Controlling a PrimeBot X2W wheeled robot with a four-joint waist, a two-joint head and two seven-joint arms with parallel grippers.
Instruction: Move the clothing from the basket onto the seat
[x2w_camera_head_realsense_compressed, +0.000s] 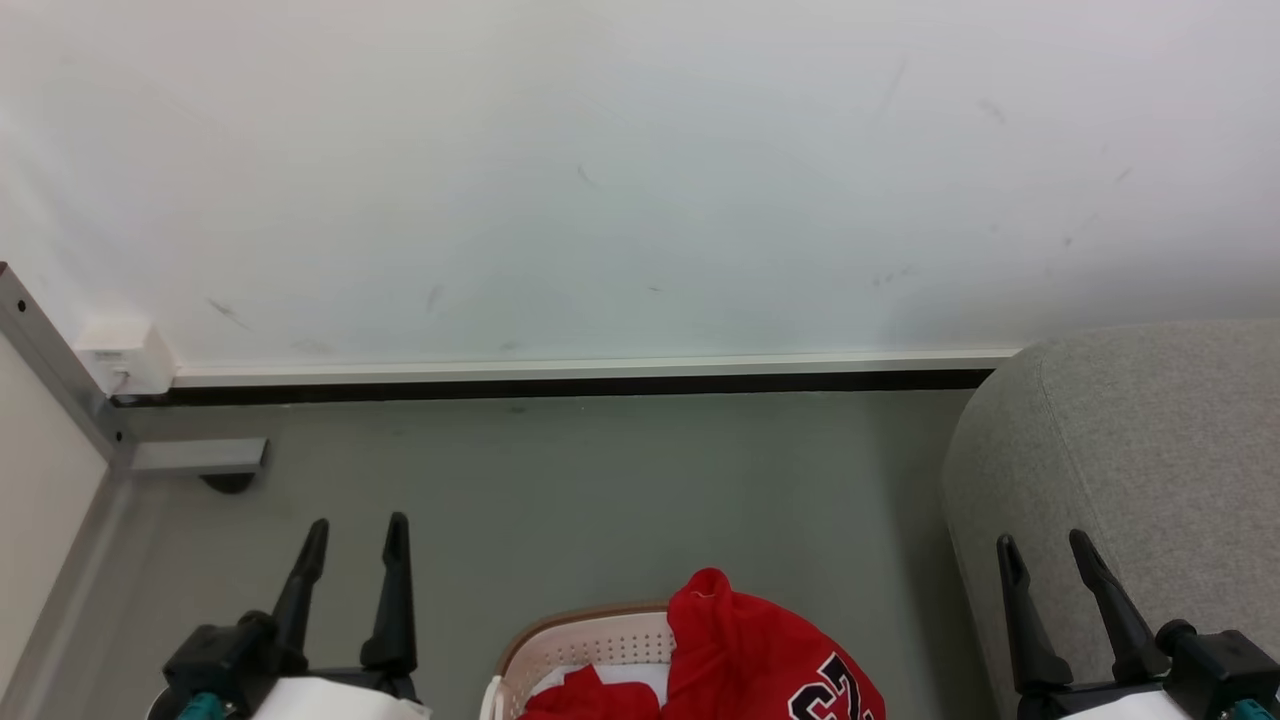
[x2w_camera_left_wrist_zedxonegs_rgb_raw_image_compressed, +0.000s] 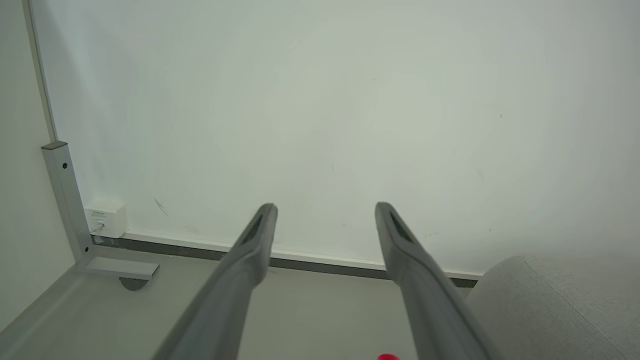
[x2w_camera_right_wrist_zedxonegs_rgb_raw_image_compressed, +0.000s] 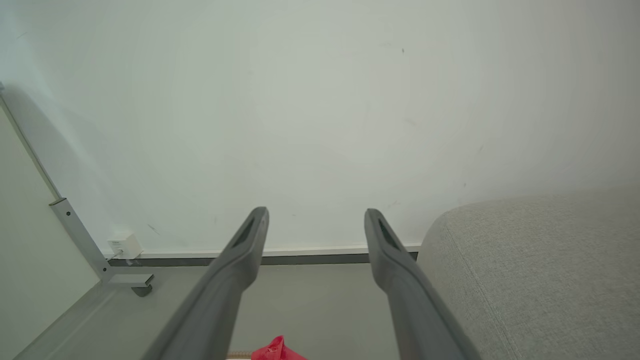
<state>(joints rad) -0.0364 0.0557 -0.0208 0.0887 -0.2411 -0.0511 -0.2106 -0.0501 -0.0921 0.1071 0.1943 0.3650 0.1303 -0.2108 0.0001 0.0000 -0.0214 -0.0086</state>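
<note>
- Head view showed the basket (x2w_camera_head_realsense_compressed: 585, 640) low at centre, between the two arms. The clothing (x2w_camera_head_realsense_compressed: 745, 640) was heaped in it and spilled over its right side. The jersey's "23" faced up on that side, and a red peak stood above the basket's far rim.
- The left gripper (x2w_camera_head_realsense_compressed: 357, 522) hung to the left of the basket, fingers spread with nothing between them. The right gripper (x2w_camera_head_realsense_compressed: 1043, 540) hung to the right of the basket, likewise parted and empty.
- Both pairs of fingers pointed past the basket toward the wall (x2w_camera_head_realsense_compressed: 640, 180), so the clothing lay nearer the robot than the tips and inward from each.
- The seat (x2w_camera_head_realsense_compressed: 1150, 450) stood to the right of the basket, on the right gripper's side.
- By my judgement the right arm was nearer the heap, which leaned its way, and nearer the seat too. Either arm would need to draw back and dip to reach the cloth.
</note>
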